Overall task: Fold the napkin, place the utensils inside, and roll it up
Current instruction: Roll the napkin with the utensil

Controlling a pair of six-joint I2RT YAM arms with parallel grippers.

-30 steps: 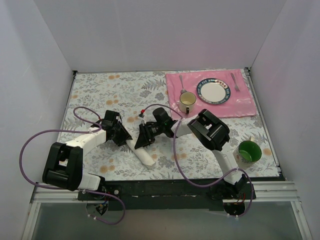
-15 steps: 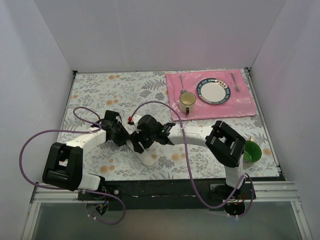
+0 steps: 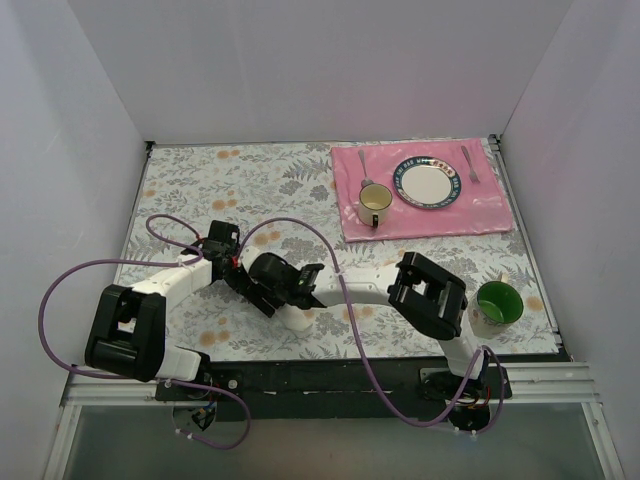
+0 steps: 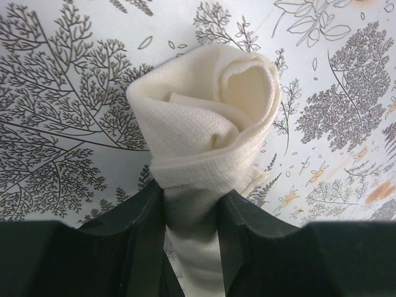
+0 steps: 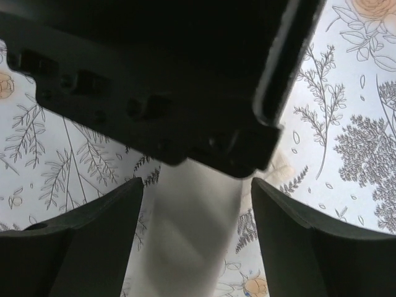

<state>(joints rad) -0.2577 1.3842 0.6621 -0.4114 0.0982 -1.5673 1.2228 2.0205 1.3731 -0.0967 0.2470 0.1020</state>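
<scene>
**First speaker:** Can any writing be read?

**Second speaker:** The blue rim of the plate [image 3: 404, 183], on the pink placemat [image 3: 470, 215] at the far right, carries pale marks too small to read.

**First speaker:** Where is the napkin, and which way does it lie?

**Second speaker:** The napkin [image 3: 293, 318] is a tight off-white roll on the leaf-printed surface [image 3: 190, 190], near and left of centre. Its long axis runs diagonally from far left to near right. The near-right end shows bare past the arms. The left wrist view shows the spiral at the other end [image 4: 210, 117].

**First speaker:** And the grippers?

**Second speaker:** The left gripper [image 4: 190, 198] is clamped on the roll close to its far-left end. The right gripper [image 5: 197, 189] stands apart, one finger on each side of the roll, just beside the left gripper.
</scene>
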